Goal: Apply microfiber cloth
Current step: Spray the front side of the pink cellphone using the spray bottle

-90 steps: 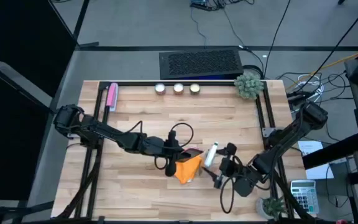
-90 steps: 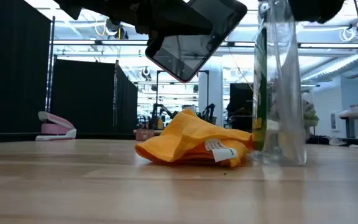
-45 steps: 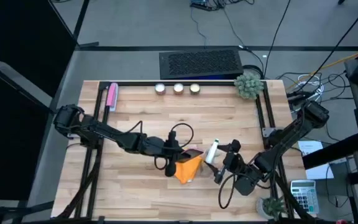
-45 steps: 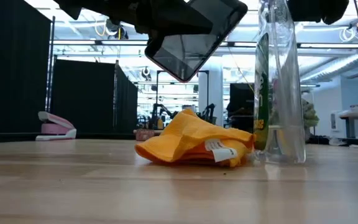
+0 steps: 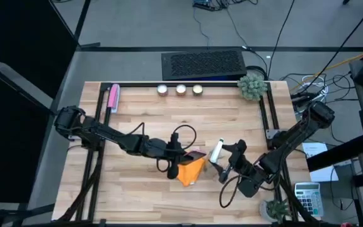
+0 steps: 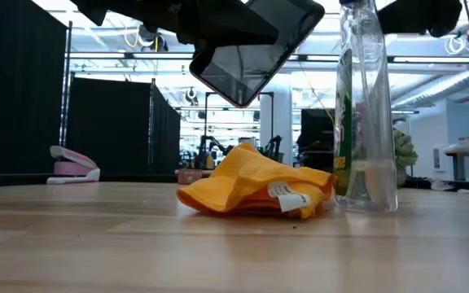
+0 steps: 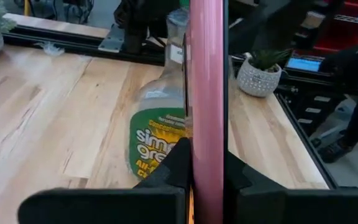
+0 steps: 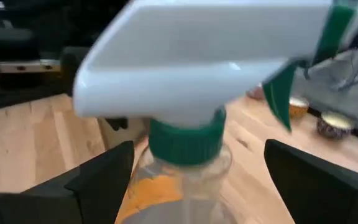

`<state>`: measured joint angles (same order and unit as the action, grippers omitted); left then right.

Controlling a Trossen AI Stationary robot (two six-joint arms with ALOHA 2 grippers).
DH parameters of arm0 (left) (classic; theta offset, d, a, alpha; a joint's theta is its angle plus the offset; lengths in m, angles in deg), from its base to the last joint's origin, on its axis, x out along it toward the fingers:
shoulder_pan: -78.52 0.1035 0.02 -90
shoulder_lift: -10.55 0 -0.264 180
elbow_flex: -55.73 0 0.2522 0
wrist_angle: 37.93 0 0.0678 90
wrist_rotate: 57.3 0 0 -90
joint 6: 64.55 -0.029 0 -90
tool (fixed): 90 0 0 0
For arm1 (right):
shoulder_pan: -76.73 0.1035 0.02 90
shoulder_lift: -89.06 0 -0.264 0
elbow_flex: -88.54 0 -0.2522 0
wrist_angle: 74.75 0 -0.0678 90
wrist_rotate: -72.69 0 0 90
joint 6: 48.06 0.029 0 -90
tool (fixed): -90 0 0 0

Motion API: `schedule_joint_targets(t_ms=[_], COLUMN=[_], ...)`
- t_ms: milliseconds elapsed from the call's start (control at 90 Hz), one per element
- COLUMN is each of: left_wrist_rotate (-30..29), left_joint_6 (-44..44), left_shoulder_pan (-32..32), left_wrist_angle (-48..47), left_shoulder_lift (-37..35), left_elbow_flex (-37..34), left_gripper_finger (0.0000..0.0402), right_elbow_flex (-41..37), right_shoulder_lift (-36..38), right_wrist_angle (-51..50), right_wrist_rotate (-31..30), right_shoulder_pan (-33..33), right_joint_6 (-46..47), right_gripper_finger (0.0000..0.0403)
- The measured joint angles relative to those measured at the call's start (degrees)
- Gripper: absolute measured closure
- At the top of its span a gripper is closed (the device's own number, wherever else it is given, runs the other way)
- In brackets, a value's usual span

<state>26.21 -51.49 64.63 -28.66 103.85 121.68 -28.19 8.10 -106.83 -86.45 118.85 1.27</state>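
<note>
The orange microfiber cloth (image 5: 191,171) (image 6: 255,191) lies crumpled on the table's middle, a white tag on its near side. Just above it my left gripper (image 5: 181,154) (image 7: 207,171) is shut on a black phone in a pink case (image 6: 251,53) (image 5: 195,154). To the cloth's right a clear spray bottle (image 6: 365,114) (image 5: 216,152) stands upright on its base. My right gripper (image 5: 229,162) (image 8: 197,180) is open, with a finger on either side of the bottle's neck (image 8: 185,140) and a gap showing on both sides. My left gripper pinches the phone between its two fingers, one on each flat face, with the pink edge (image 7: 207,112) running up between them. It comes level from the table's left. The phone hangs clear above the cloth, tilted, with its screen (image 6: 238,69) turned down toward the near edge.
A pink flat thing (image 5: 113,98) lies at the far left. Three small candles (image 5: 180,89) and a potted plant (image 5: 252,86) stand along the far edge. Another small plant (image 5: 276,208) stands at the near right, on the table. Bare wood lies left of the cloth.
My right gripper has moved toward the table's far and right edges. The spray bottle has shifted a little the same way and now stands upright. The left gripper, the phone and the cloth have kept still.
</note>
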Motion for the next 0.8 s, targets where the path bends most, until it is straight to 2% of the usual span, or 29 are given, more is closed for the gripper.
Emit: schedule_joint_targets(t_ms=[78, 244, 478, 644, 800], left_wrist_rotate=[0.29, 0.31, 0.3, 0.31, 0.46], left_joint_6=[0.0, -0.02, -0.11, -0.22, -0.32], left_shoulder_pan=[0.0, 0.0, 0.0, 0.02, 0.04], left_wrist_angle=[-0.02, -0.02, -0.01, 0.0, 0.0], left_shoulder_lift=[0.0, 0.0, 0.01, 0.02, 0.02], left_elbow_flex=[0.0, 0.0, 0.0, 0.0, 0.0], left_gripper_finger=[0.0389, 0.0389, 0.0389, 0.0389, 0.0389], right_elbow_flex=[0.0, -0.02, -0.09, -0.09, -0.09], right_shoulder_lift=[0.0, 0.0, 1.39, 7.29, 12.14], right_wrist_angle=[-2.48, -6.2, -15.41, -23.55, -23.2], right_wrist_rotate=[1.34, 13.07, 21.6, 20.51, 13.76], right_shoulder_pan=[-0.14, 0.52, 2.18, 2.78, 2.78], right_joint_6=[2.66, 1.55, 7.59, 13.43, 11.11], right_gripper_finger=[0.006, 0.006, 0.006, 0.006, 0.006])
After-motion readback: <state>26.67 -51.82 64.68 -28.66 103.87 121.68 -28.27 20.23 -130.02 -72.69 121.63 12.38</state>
